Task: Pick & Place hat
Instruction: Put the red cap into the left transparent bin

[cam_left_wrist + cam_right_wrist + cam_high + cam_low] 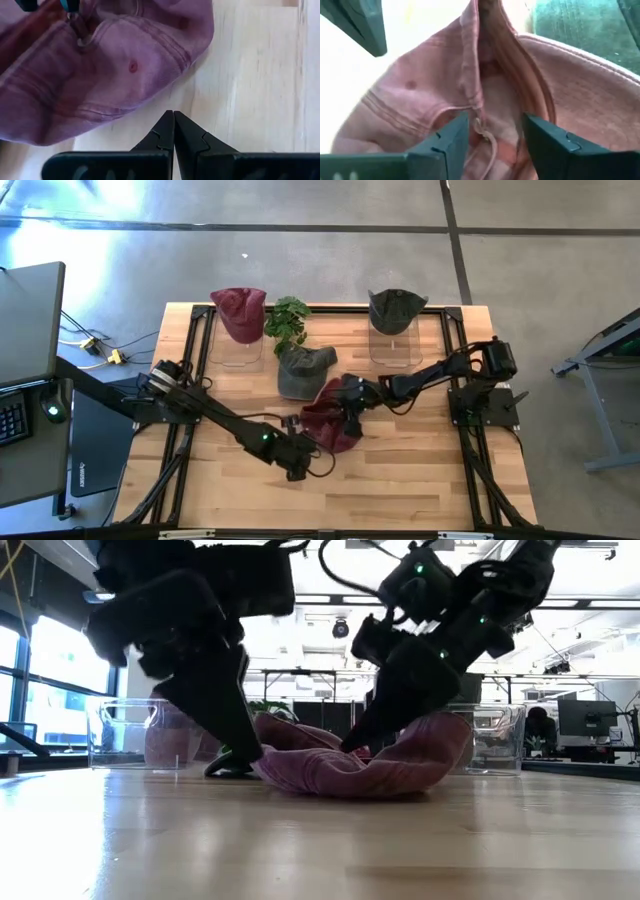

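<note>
A maroon cap (330,427) lies crumpled on the table, crown on the wood (370,772). My right gripper (492,135) is open and slants down into it from the far right. Its fingers stand either side of a raised fold with a cord (479,117). In the high view it sits over the cap's right side. My left gripper (173,122) is shut and low on the table at the cap's near left side (237,755). Its tips point at the cap's rim (150,95) from just short of it. My right gripper has its open fingers (451,137) on either side of the cap's raised fold (475,100), coming from above at a slant. I cannot tell whether they touch the cloth. The cap lies on the table.
A grey cap (303,370) lies just beyond the maroon one. Two clear stands at the far edge carry a maroon cap (238,310) and a dark grey cap (397,308), with a small green plant (288,320) between them. Bare wood (400,480) lies toward the near edge.
</note>
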